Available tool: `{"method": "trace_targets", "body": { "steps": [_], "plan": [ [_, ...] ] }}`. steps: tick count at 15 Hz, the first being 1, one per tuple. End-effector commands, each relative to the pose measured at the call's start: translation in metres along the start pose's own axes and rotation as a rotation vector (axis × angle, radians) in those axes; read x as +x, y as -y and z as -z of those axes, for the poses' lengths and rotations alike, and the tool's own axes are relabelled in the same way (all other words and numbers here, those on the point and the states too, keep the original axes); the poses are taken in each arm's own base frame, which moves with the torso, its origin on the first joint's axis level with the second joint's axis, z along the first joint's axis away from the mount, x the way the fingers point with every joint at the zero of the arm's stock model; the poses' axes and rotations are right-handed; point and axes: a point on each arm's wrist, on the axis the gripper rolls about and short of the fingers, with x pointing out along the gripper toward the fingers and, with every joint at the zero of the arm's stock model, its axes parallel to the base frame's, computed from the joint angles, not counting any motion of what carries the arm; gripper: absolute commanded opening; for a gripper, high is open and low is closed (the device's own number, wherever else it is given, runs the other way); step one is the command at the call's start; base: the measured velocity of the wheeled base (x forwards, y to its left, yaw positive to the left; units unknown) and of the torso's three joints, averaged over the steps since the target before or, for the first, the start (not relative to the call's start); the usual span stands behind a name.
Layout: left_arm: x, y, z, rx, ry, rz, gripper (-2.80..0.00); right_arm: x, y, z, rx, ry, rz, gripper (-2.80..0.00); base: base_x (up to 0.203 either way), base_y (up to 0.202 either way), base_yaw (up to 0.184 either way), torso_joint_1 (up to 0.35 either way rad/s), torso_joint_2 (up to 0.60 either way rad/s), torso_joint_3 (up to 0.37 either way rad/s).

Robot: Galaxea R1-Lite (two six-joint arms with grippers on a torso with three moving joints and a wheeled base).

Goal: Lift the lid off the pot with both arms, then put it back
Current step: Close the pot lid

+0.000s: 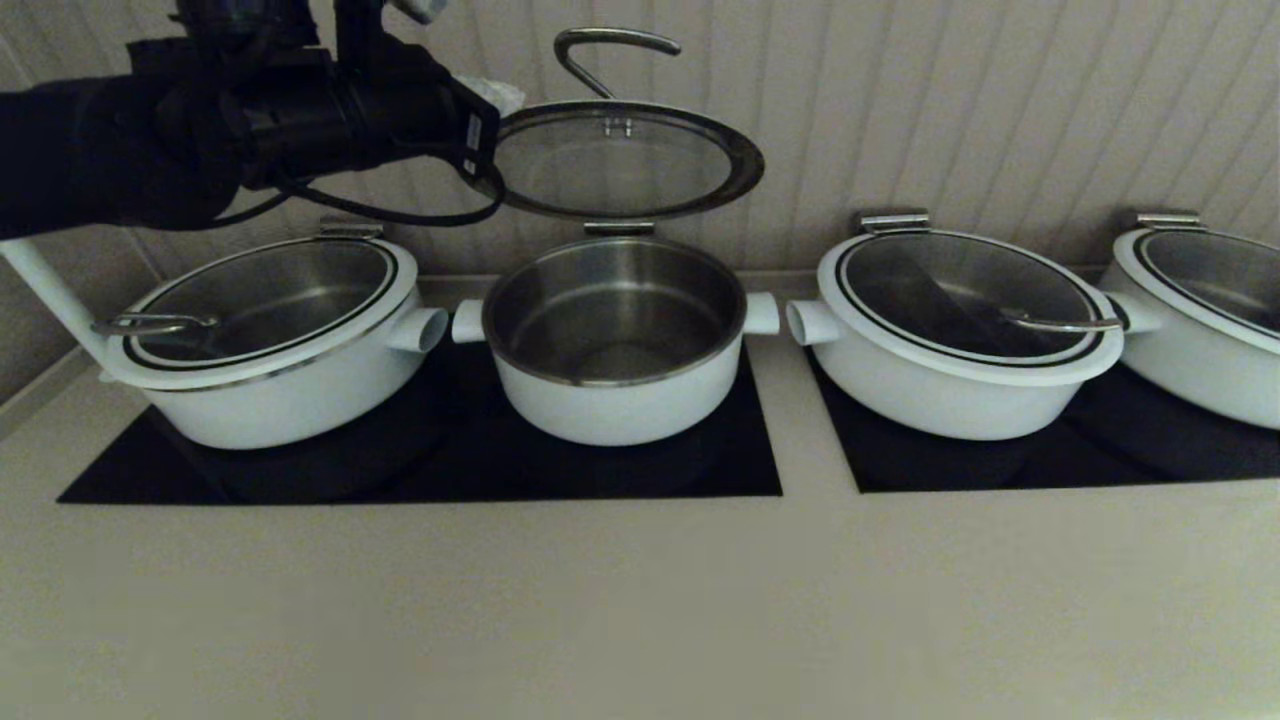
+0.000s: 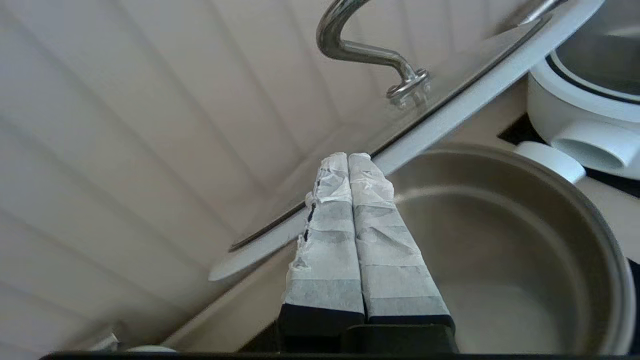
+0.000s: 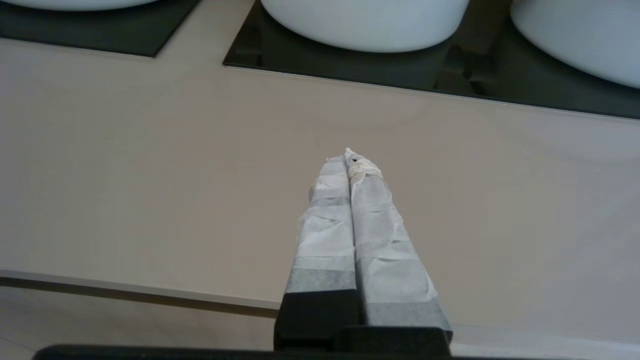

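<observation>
The pot (image 1: 615, 340) stands open on the black hob, its steel inside showing; it also shows in the left wrist view (image 2: 500, 240). The lid (image 1: 620, 165) stands tilted up above the pot's back edge, its steel handle (image 1: 610, 45) pointing up towards the wall. My left gripper (image 1: 495, 98) is at the lid's left rim. In the left wrist view its taped fingers are shut together (image 2: 348, 156), tips at the handle side of the lid's white rim (image 2: 450, 112), not clamped on it. My right gripper (image 3: 348, 155) is shut and empty, low over the counter, out of the head view.
Wider lidded white pots stand left (image 1: 270, 340), right (image 1: 960, 320) and far right (image 1: 1210, 310) of the pot. Two black hobs (image 1: 600, 470) (image 1: 1050, 460) lie on the beige counter (image 1: 640, 600). A ribbed wall stands close behind.
</observation>
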Motion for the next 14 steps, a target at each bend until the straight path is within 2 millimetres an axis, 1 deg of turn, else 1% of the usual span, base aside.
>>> {"method": "trace_targets", "body": {
  "steps": [1,5,9,14],
  "plan": [
    [-0.001,0.005,0.007,-0.006,-0.026,0.016,-2.8,0.0,0.0,0.0,-0.002,-0.001,-0.001,-2.8,0.0,0.0,0.0,0.0,0.0,0.0],
    [-0.003,0.01,0.017,-0.002,-0.015,0.01,-2.8,0.0,0.0,0.0,-0.002,-0.001,-0.001,-2.8,0.0,0.0,0.0,0.0,0.0,0.0],
    [-0.01,0.017,0.028,-0.006,-0.024,0.012,-2.8,0.0,0.0,0.0,-0.002,-0.001,-0.001,-2.8,0.0,0.0,0.0,0.0,0.0,0.0],
    [-0.007,0.018,0.035,-0.008,-0.028,0.008,-2.8,0.0,0.0,0.0,-0.002,-0.001,-0.001,-2.8,0.0,0.0,0.0,0.0,0.0,0.0]
  ]
}}
